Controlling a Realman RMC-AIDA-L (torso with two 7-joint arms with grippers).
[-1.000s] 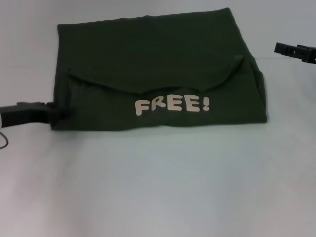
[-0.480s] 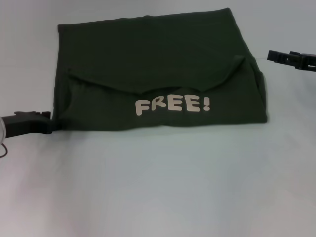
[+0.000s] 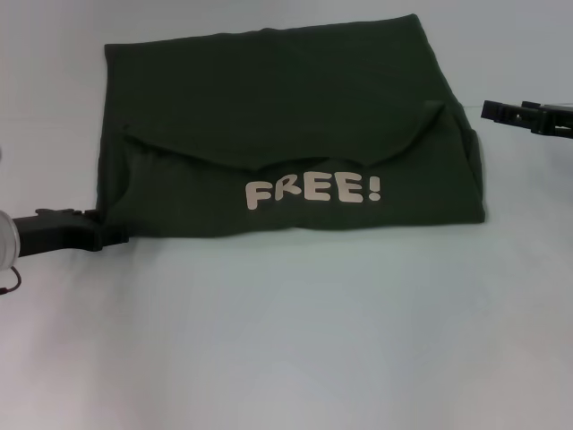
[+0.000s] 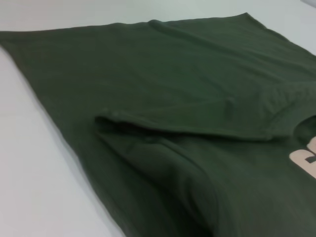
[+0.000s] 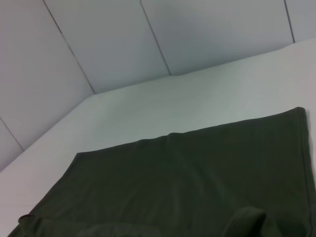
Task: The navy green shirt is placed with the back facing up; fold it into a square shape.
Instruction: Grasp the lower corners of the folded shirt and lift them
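The left gripper (image 3: 115,235) touches the near-left corner of the large dark olive-green cotton shirt (image 3: 286,107) lying partly folded on the white table (image 3: 286,340); the right gripper (image 3: 492,110) hovers beside its right edge. The left grip isn't discernible; the right gripper is empty. Pinching both corners evenly should keep the fold square

One word to read: "FREE!"
We read cream lettering "FREE!" (image 3: 313,191) on the near folded-up panel of the navy green shirt (image 3: 269,98) (the left wrist view catches only its first letters' edge).
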